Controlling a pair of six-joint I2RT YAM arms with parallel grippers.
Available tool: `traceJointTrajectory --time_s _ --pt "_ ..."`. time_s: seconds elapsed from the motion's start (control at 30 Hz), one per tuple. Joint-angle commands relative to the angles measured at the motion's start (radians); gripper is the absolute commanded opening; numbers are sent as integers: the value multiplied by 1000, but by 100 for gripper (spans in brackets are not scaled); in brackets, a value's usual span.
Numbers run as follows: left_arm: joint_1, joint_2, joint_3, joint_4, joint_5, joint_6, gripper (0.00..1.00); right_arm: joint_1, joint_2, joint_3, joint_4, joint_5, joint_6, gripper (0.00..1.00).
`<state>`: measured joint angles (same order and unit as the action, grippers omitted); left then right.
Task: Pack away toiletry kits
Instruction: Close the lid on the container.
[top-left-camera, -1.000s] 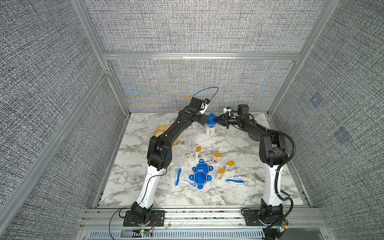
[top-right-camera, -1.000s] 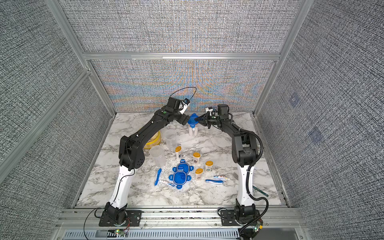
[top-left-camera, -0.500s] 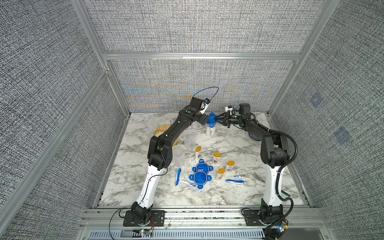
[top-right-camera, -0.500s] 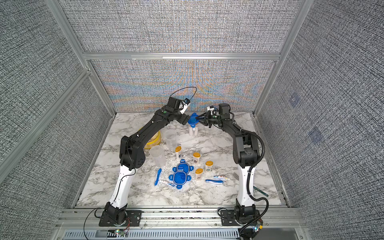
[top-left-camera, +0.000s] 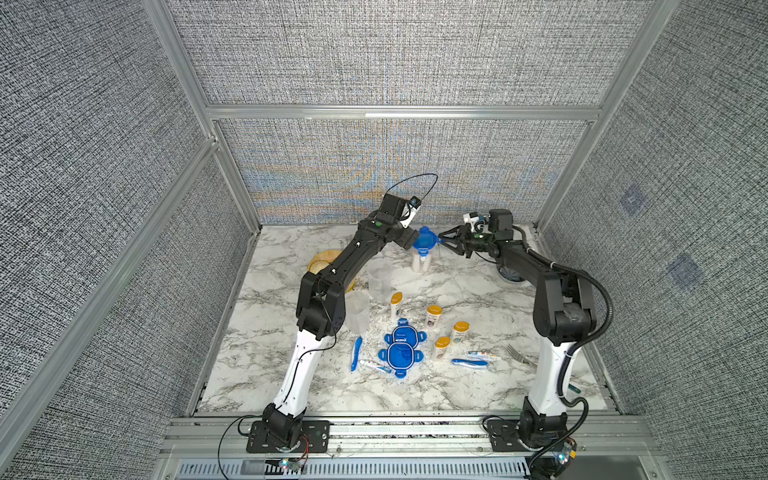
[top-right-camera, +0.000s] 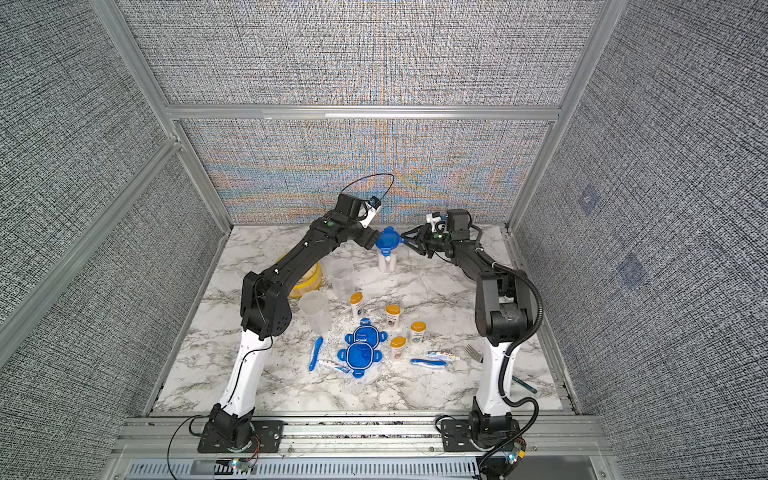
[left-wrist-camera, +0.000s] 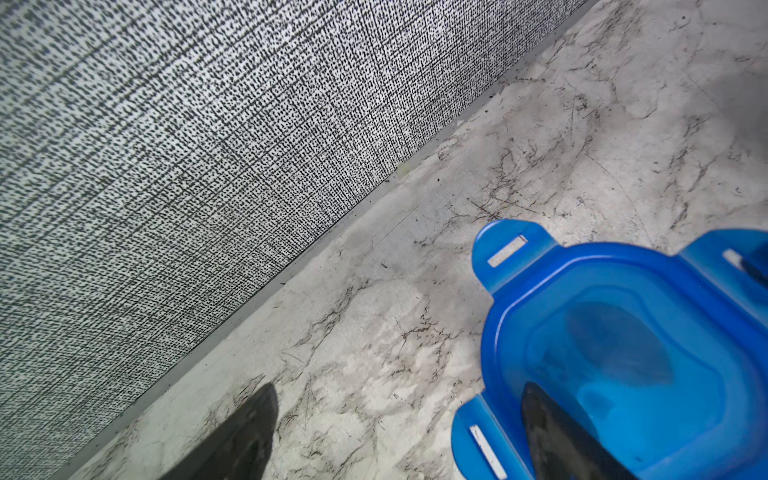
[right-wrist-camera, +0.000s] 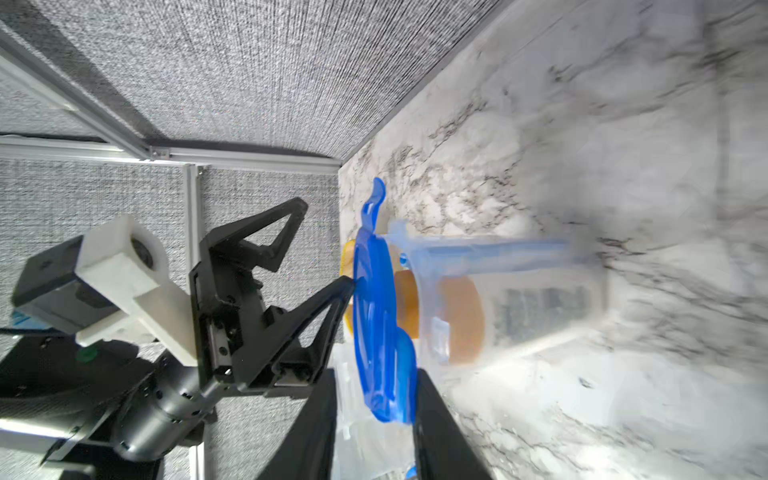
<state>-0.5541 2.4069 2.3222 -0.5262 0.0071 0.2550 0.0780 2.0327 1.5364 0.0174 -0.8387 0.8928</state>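
Two arms are leaning over the far end of the marble table (top-left-camera: 266, 332) while I am watching from my console. The left arm (top-left-camera: 345, 262) and the right arm (top-left-camera: 523, 259) are flanking the lidded tub (top-left-camera: 422, 262), which is standing upright near the back wall. A yellow steamer (top-left-camera: 322, 264) is peeking out from behind the left arm.

Nearer me, one open tub (top-left-camera: 380, 282) and a second open tub (top-left-camera: 358, 311) are standing close together, well apart from the lidded one.

The left gripper (top-left-camera: 411, 240) is gaping wide and gripping nothing. In the right wrist view one of its fingertips (right-wrist-camera: 347, 286) is resting on the blue lid (right-wrist-camera: 378, 324), and the other is hanging free, off the lid. The right gripper (top-left-camera: 442, 241) is standing partly open. Its jaws are straddling the lid's edge without clamping it, though that view is coming through blurred.

Through the tub's clear wall I am making out a packed bottle (right-wrist-camera: 465, 320) with an orange cap and a blue brush handle (right-wrist-camera: 498, 248).

At mid-table a loose lid (top-left-camera: 402, 334) is touching a second loose lid (top-left-camera: 400, 356). Four white bottles (top-left-camera: 395, 305) (top-left-camera: 433, 316) (top-left-camera: 460, 332) (top-left-camera: 441, 348) are standing just beside them. Two toothbrushes (top-left-camera: 355, 353) (top-left-camera: 469, 363) and two toothpaste tubes (top-left-camera: 376, 366) (top-left-camera: 481, 355) are lying flat nearer the front edge.
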Motion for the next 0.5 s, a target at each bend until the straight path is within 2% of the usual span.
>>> traceJointTrajectory --time_s 0.0,0.2,0.4,0.43,0.47 --pt "-2 5 2 -77 18 18 91 -2 -56 -23 -92 196 -185 38" --pt "0 -3 8 -77 21 24 91 -1 -119 -38 -140 298 -381 48" --pt "0 -10 36 -76 1 32 91 12 -126 9 -187 271 -594 56" --pt "0 -7 48 -81 -1 33 91 12 -126 21 -200 254 -640 59" --pt "0 -6 55 -83 -4 34 91 11 -126 36 -220 238 -687 66"
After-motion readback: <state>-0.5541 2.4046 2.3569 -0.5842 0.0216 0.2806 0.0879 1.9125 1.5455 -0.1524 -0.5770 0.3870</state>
